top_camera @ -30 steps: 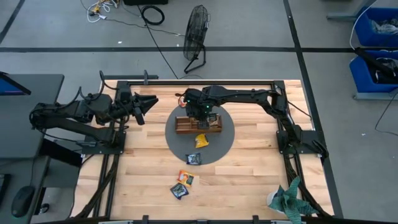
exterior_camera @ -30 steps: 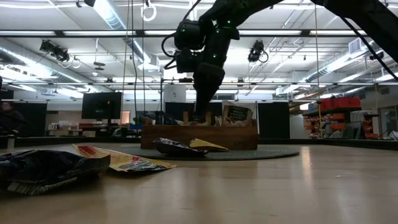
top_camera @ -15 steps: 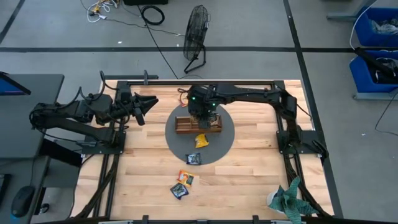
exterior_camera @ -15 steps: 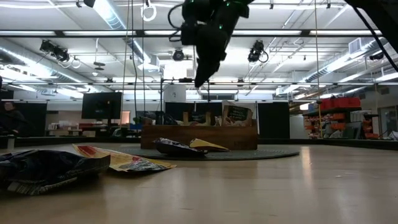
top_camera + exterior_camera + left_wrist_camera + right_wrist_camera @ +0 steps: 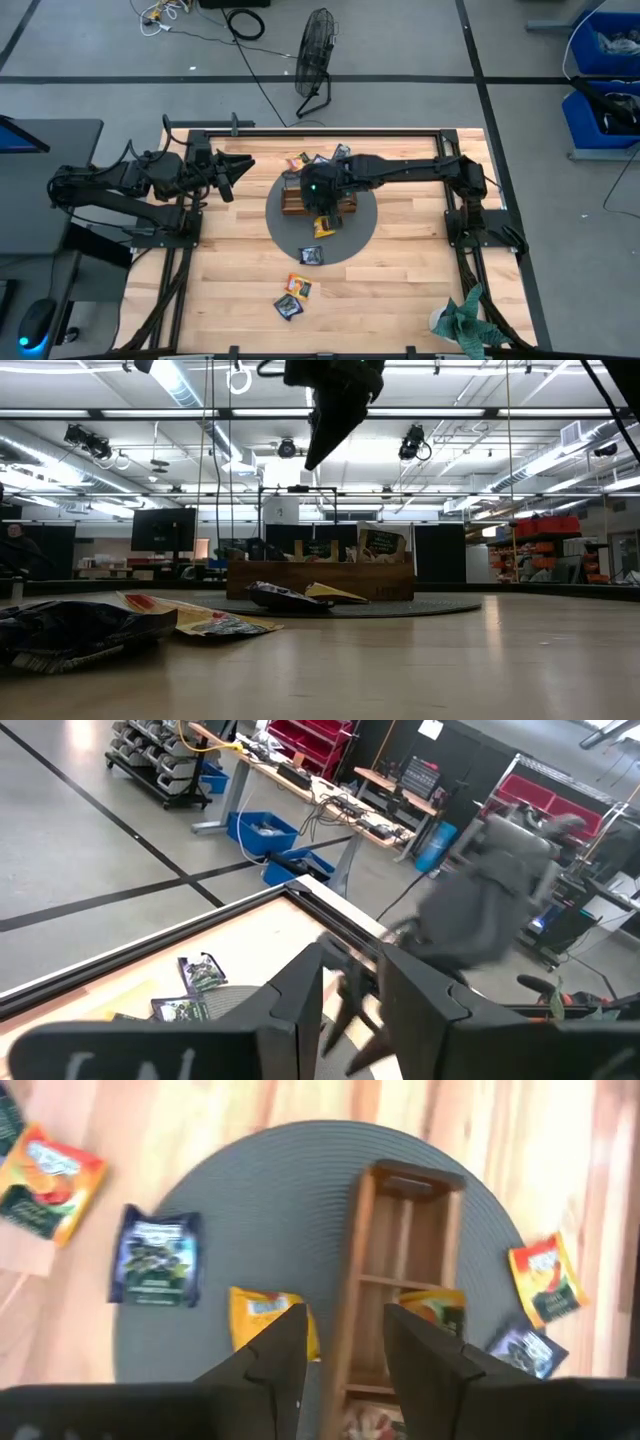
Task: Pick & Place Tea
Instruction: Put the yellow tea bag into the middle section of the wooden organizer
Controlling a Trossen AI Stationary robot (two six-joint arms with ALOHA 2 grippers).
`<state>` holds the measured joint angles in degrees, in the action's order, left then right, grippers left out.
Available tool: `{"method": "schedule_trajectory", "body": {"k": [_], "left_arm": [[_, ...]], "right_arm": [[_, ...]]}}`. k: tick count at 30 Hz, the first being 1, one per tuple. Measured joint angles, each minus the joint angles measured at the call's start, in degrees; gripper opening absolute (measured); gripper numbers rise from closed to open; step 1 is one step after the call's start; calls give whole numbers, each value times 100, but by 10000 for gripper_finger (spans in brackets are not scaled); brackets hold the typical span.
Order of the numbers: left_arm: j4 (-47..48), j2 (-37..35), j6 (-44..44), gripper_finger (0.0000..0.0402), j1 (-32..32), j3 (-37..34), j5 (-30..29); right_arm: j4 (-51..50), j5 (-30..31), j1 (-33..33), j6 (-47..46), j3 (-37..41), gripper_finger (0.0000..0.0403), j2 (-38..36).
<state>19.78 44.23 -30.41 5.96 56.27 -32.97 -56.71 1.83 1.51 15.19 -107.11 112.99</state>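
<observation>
My right gripper [image 5: 320, 197] hangs open, high above the brown wooden tray [image 5: 400, 1240], fingers pointing down [image 5: 312, 455], with nothing between them. The tray stands on a round grey mat [image 5: 360, 228] and holds an orange sachet [image 5: 432, 1306] in one compartment. A yellow sachet [image 5: 325, 224] and a blue one [image 5: 311, 255] lie flat on the mat. An orange [image 5: 299, 286] and a blue sachet [image 5: 288, 306] lie on the wood nearer the front edge. Several more sachets [image 5: 320, 158] lie past the tray. My left gripper [image 5: 238, 170] waits open at the table's left edge.
Black arm frames stand along the left and right table edges. A green-leaved thing [image 5: 465, 315] sits at the near right corner. A floor fan [image 5: 315, 60] stands beyond the far edge. Bare wood lies to the right of the mat.
My right gripper has risen from just above the tray to well above it, and shifted slightly toward the near edge. The sachets beyond the tray, earlier covered by the arm, now show. The tray and the other sachets have stayed put.
</observation>
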Motion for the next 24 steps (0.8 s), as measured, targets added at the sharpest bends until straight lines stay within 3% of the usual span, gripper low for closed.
{"method": "schedule_trajectory", "body": {"k": [7,14,21,24], "left_arm": [[157,0,-112,103,2,0,2],[446,1,-388,103,2,0,2],[458,-11,-494,103,0,0,0],[460,-11,-476,103,0,0,38]], "right_arm": [[-185,116,-425,-228,0,141,0],[-306,1352,-1034,-253,2,122,-76],[-236,2127,-1551,-708,2,93,-68],[198,2173,-1677,-1182,205,84,-76]]}}
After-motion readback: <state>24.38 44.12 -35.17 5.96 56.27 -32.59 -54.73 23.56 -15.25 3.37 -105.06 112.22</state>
